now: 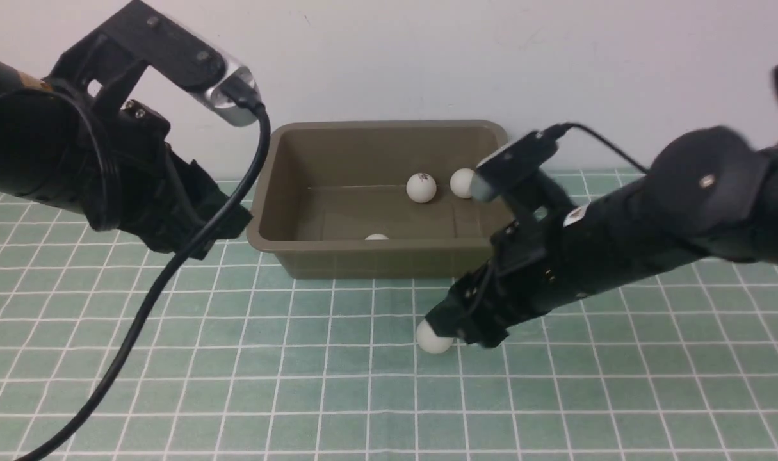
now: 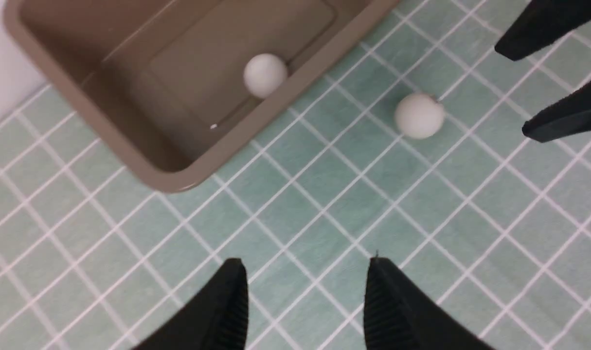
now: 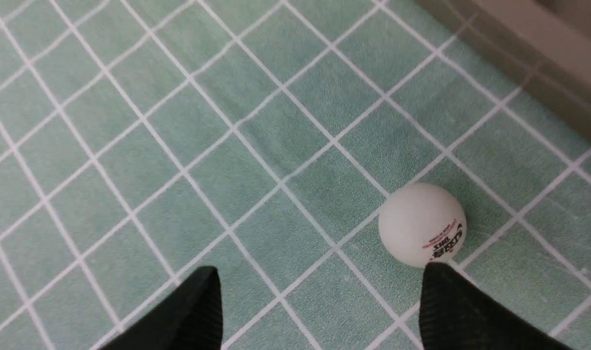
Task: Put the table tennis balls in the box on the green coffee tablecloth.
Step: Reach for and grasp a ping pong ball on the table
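The olive-brown box (image 1: 363, 261) stands at the back middle of the green coffee tablecloth (image 1: 235, 390). Three table tennis balls lie in it: two (image 1: 421, 187) (image 1: 462, 182) near its far right, and one (image 1: 376, 237) half hidden behind the front wall. Another ball (image 1: 433, 338) rests on the cloth in front of the box. My right gripper (image 3: 322, 274) is open and low over the cloth. This ball (image 3: 421, 224) sits just beyond one fingertip (image 3: 436, 277), not between the jaws. My left gripper (image 2: 306, 263) hangs open and empty above the cloth, left of the box.
A pale wall rises right behind the box. The left arm's black cable (image 1: 171, 275) droops down to the cloth at front left. In the left wrist view the right gripper's two fingers (image 2: 563, 116) point towards the loose ball (image 2: 419, 115).
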`<control>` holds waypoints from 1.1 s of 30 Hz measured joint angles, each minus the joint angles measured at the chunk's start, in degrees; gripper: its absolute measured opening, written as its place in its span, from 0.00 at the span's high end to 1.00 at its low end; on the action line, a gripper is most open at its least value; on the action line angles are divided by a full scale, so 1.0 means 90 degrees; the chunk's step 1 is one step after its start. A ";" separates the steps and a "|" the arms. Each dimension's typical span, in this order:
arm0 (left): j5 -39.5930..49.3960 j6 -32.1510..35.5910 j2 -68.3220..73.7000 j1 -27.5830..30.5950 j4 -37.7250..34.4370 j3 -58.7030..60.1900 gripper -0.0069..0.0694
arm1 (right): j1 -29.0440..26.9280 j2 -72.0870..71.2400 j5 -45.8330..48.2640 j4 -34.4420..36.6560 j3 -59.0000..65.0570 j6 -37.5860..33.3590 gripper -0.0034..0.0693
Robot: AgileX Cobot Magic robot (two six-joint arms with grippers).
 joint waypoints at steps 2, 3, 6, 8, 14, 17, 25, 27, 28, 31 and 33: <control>0.0000 -0.0070 -0.0183 0.0000 0.0153 0.0000 0.52 | 0.0012 0.0185 -0.0127 0.0042 0.0000 -0.0006 0.28; 0.0000 -0.0084 -0.0311 0.0000 0.0187 0.0000 0.52 | 0.0014 0.0311 -0.0233 0.0059 0.0000 -0.0001 0.28; -0.0028 -0.0084 -0.0491 0.0000 0.0181 0.0000 0.52 | 0.0014 0.0585 -0.0523 0.0102 0.0000 -0.0001 0.28; -0.0035 -0.0084 -0.0560 0.0000 0.0181 0.0000 0.52 | 0.0014 0.0662 -0.0588 0.0132 0.0000 -0.0007 0.28; -0.0035 -0.0091 -0.0626 0.0000 0.0181 0.0000 0.52 | 0.0014 0.0875 -0.0745 0.0152 0.0000 -0.0014 0.28; -0.0035 -0.0091 -0.0631 0.0000 0.0181 0.0000 0.52 | 0.0014 0.0961 -0.0859 0.0159 0.0000 -0.0014 0.28; -0.0035 -0.0097 -0.0631 0.0000 0.0104 0.0000 0.52 | 0.0014 0.1154 -0.1236 0.0266 0.0000 -0.0020 0.28; -0.0035 -0.0097 -0.0631 0.0000 0.0104 0.0000 0.52 | 0.0014 0.1262 -0.1260 0.0303 -0.0013 -0.0058 0.28; -0.0035 -0.0097 -0.0631 0.0000 0.0104 0.0000 0.52 | 0.0014 0.1330 -0.1308 0.0363 -0.0018 -0.0140 0.28; -0.0035 -0.0097 -0.0631 0.0000 0.0090 0.0000 0.52 | 0.0014 0.1426 -0.1416 0.0610 -0.0018 -0.0399 0.28; -0.0035 -0.0097 -0.0631 0.0000 0.0085 0.0000 0.52 | 0.0014 0.1461 -0.1445 0.0790 -0.0024 -0.0539 0.28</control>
